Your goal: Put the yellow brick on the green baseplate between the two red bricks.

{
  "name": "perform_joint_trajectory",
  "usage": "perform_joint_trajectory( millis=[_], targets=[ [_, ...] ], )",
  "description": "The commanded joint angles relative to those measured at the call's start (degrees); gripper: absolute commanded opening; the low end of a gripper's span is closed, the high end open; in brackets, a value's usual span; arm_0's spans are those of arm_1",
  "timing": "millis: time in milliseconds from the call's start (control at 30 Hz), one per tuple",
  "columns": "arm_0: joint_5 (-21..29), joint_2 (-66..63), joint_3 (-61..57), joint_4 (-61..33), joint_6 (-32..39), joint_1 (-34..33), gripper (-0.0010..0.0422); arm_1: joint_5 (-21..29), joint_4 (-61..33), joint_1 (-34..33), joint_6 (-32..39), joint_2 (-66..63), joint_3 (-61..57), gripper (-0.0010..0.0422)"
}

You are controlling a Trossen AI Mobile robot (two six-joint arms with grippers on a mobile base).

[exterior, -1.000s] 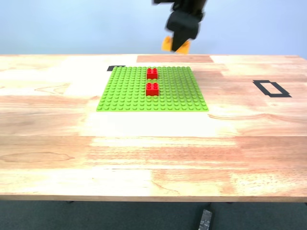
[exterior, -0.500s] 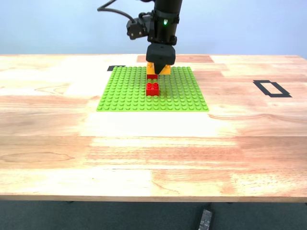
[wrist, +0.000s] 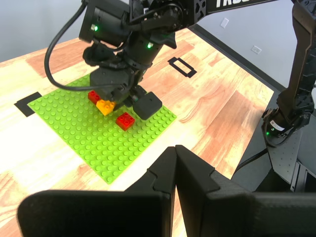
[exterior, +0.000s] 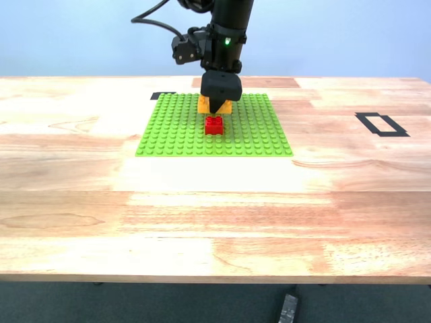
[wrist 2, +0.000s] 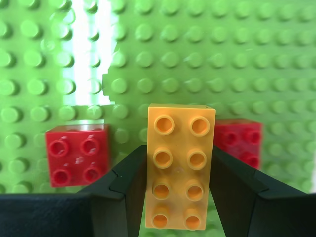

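Observation:
My second gripper (exterior: 216,108) is shut on the yellow brick (wrist 2: 180,168), its black fingers (wrist 2: 129,177) pressing the brick's long sides. The brick (exterior: 215,105) hangs low over the green baseplate (exterior: 175,128), in line with the gap between the two red bricks (wrist 2: 77,154) (wrist 2: 238,140). Whether it touches the studs I cannot tell. In the exterior view only the near red brick (exterior: 214,125) shows; the arm hides the far one. From the side, the first wrist view shows the yellow brick (wrist: 105,105) between both red bricks (wrist: 94,96) (wrist: 126,120). My first gripper (wrist: 175,170) is shut on nothing, away from the plate.
A black tape rectangle (exterior: 381,124) lies on the wooden table towards the exterior view's right, and a small black tape mark (exterior: 161,95) by the plate's far corner. A dark remote-like object (exterior: 287,308) lies on the floor. An arm's base (wrist: 284,121) stands past the table edge.
My second gripper has come down from above and behind the plate, carrying the yellow brick towards the exterior view's left. It is now low over the gap between the red bricks.

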Motion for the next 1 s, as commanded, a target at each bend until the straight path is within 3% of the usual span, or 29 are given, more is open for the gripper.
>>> perform_joint_trajectory(
  millis=[33, 800, 1000],
  targets=[
    [0.0, 0.0, 0.0, 0.0, 0.1, 0.0, 0.0000, -0.2, 0.3, 0.2, -1.2, 0.2, -0.7, 0.0047],
    [0.0, 0.0, 0.0, 0.0, 0.1, 0.0, 0.0000, -1.0, 3.5, 0.1, -0.9, -0.1, -4.5, 0.0049],
    [0.0, 0.0, 0.0, 0.0, 0.1, 0.0, 0.0000, -1.0, 4.0, 0.1, 0.3, 0.1, -4.5, 0.0087]
  ],
)
